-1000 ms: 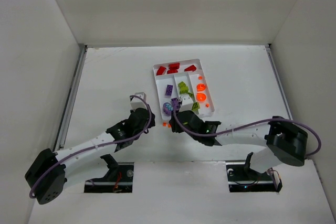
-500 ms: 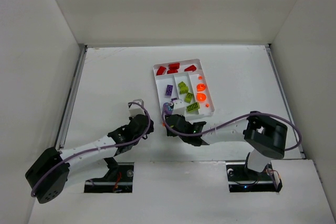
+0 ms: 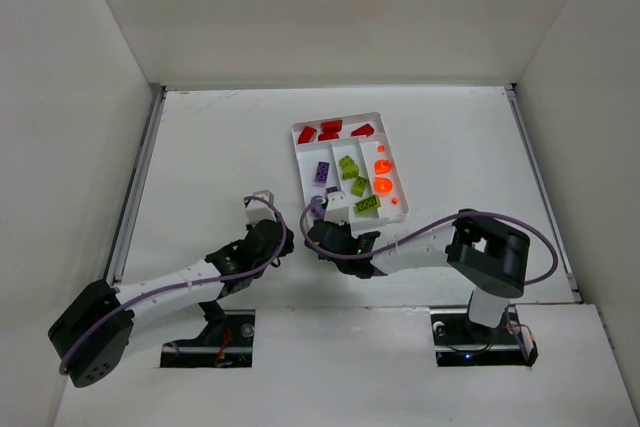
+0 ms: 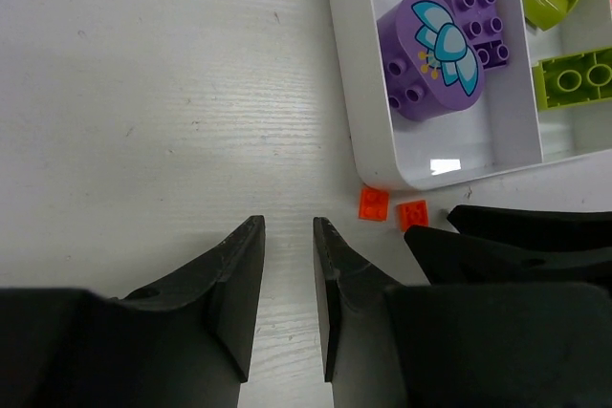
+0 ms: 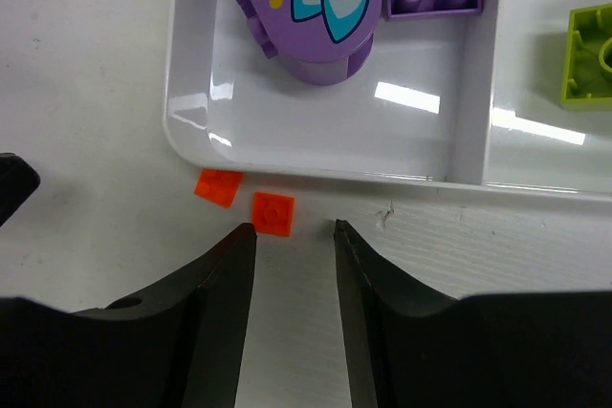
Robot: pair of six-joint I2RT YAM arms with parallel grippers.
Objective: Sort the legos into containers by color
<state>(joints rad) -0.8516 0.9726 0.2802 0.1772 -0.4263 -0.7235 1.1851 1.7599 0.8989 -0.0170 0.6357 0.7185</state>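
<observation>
Stretches the left arm [image 3: 170,285] low and forward toward the middle, with the left gripper [image 4: 287,226] nearly closed, a thin slit between its fingers, empty. Bends the right arm [image 3: 425,245] leftward across the front, holding the right gripper [image 5: 295,231] partly open, empty, just beside the left.

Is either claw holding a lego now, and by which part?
Nothing is held: the left claw and the right claw are both empty. Two orange legos lie loose beside the tray.
</observation>
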